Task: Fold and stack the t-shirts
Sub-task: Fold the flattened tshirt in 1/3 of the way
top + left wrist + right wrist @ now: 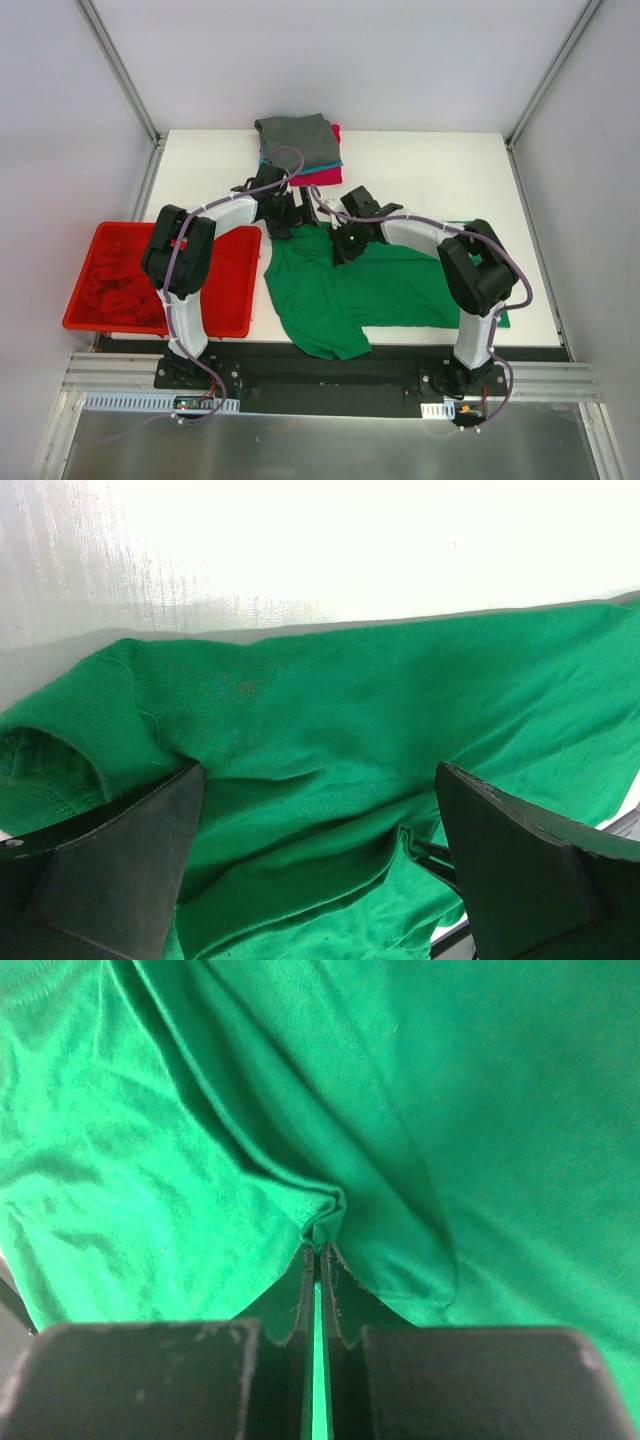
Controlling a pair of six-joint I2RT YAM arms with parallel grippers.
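**Item:** bright green soft cloth t-shirt [385, 290]. Spread loose and rumpled on the near half of the white tabletop [440, 170], between the two arms. One lobe at the near edge. Not yet folded square.

**Right gripper** [318, 1250]: pressed together on a small ridge of the green cloth toward the shirt's far edge, pinched at the very tips.

**Left gripper** [320, 770]: spread wide, low over the shirt's far left part, beside a sleeve opening. Cloth below and between the fingers, none of it clamped.

**Stack:** folded grey t-shirt [298, 138] on top, with edges of a teal t-shirt [265, 158] and a magenta t-shirt [337, 140] showing beneath. At the far edge of the table, well apart from the green one.

**Red plastic bin** [232, 300]: at the left, with dark red cloth [115, 285] heaped inside.

**Step judged in hand:** early in the fold of the green shirt, with one grasp made and the second wanting.

**Next move, as judged:**
- Draw the ridge a little toward the near side with the right fingers, let go and close them again, keeping the left open.
- Once the left has a grip too, raise both together and carry the far edge over toward the near hem, with the cloth taut between them.
- Then flatten, fold again and place on the grey top of the stack.
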